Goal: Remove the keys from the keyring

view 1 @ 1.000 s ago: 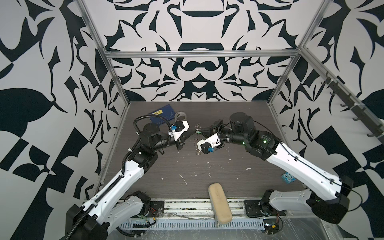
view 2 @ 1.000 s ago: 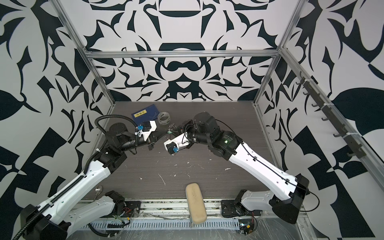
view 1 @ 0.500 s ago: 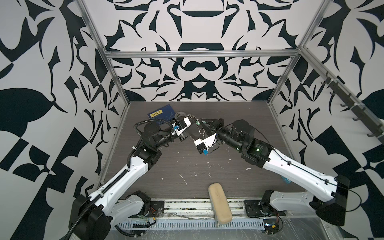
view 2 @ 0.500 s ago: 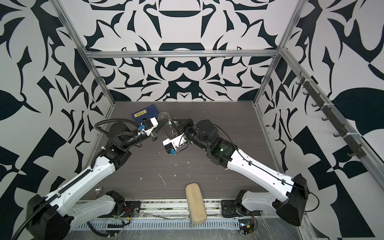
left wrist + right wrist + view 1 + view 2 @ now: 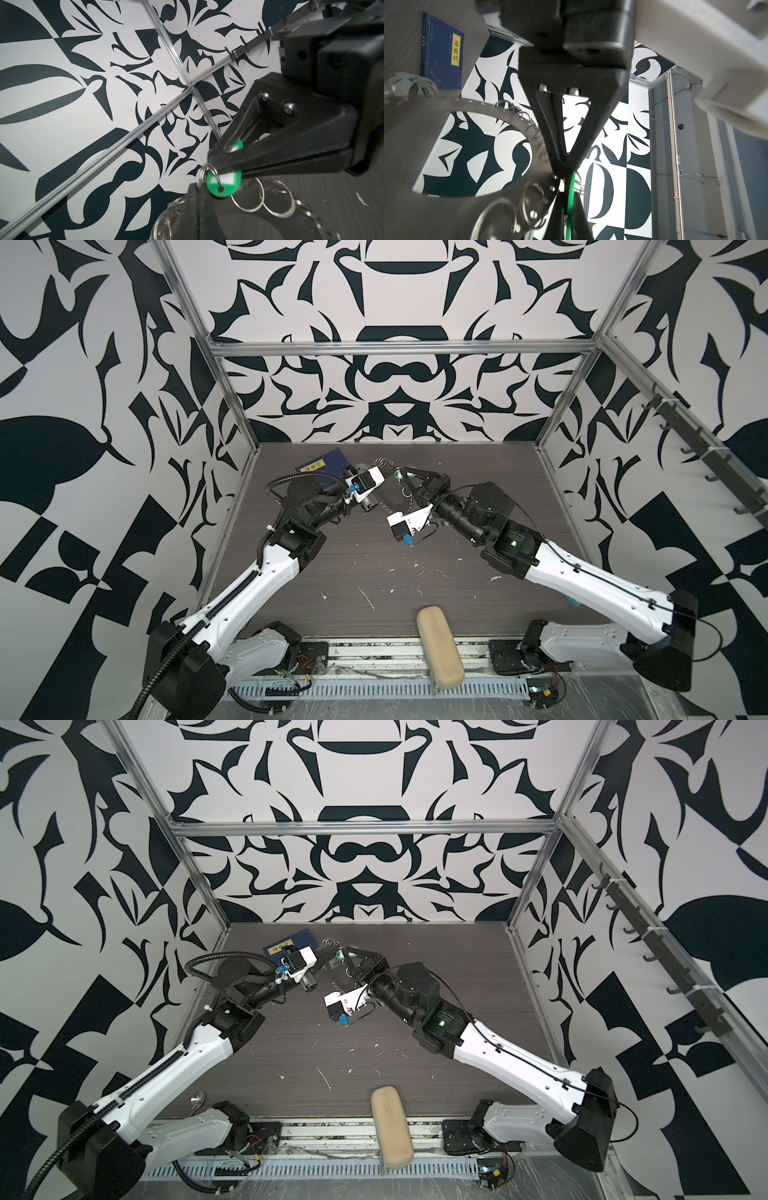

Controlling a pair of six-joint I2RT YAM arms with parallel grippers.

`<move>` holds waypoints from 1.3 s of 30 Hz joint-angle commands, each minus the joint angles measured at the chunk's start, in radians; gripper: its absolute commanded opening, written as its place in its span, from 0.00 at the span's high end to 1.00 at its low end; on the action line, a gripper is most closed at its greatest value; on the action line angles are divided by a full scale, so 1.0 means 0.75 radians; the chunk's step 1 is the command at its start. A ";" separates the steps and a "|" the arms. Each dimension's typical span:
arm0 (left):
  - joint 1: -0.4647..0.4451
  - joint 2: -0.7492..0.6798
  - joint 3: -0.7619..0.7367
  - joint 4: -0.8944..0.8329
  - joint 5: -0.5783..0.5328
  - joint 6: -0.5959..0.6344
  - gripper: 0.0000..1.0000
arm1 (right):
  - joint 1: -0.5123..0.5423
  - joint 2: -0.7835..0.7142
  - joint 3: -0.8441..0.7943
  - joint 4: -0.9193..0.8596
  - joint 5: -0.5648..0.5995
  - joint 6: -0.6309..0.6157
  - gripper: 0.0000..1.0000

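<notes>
Right hand [image 5: 214,161] clamped on green key [image 5: 217,186]; left hand [image 5: 196,186] just beside, pinching keyring [image 5: 442,105] by loop [image 5: 202,172]

Book [image 5: 324,460] rear-left, beige case [image 5: 439,645] front, table [image 5: 353,568] middle open

Black-and-white patterned walls [image 5: 415,398], aluminium frame rails [image 5: 399,349], dark wood-grain tabletop [image 5: 353,564], hook rack [image 5: 706,448] on one wall.

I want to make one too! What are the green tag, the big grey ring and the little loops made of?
The green tag looks like plastic: solid colour, smooth, rounded edge, with a white, perhaps paper, label. The big grey ring looks like thin sheet metal, dull, punched with holes. The little loops look like shiny steel wire.
</notes>
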 commanded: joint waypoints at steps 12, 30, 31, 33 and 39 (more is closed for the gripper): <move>-0.039 -0.040 0.180 0.121 0.044 -0.045 1.00 | 0.069 0.002 -0.060 -0.244 -0.049 -0.094 1.00; -0.016 -0.074 0.122 0.242 -0.007 -0.114 1.00 | 0.045 -0.075 -0.064 -0.126 -0.115 0.376 1.00; -0.016 -0.074 0.119 0.243 -0.009 -0.114 1.00 | 0.044 -0.078 -0.064 -0.115 -0.117 0.405 1.00; -0.016 -0.078 0.117 0.245 -0.015 -0.112 1.00 | 0.030 -0.094 -0.059 -0.110 -0.139 0.496 1.00; -0.014 -0.080 0.118 0.249 -0.019 -0.110 1.00 | 0.006 -0.130 -0.082 -0.094 -0.165 0.607 1.00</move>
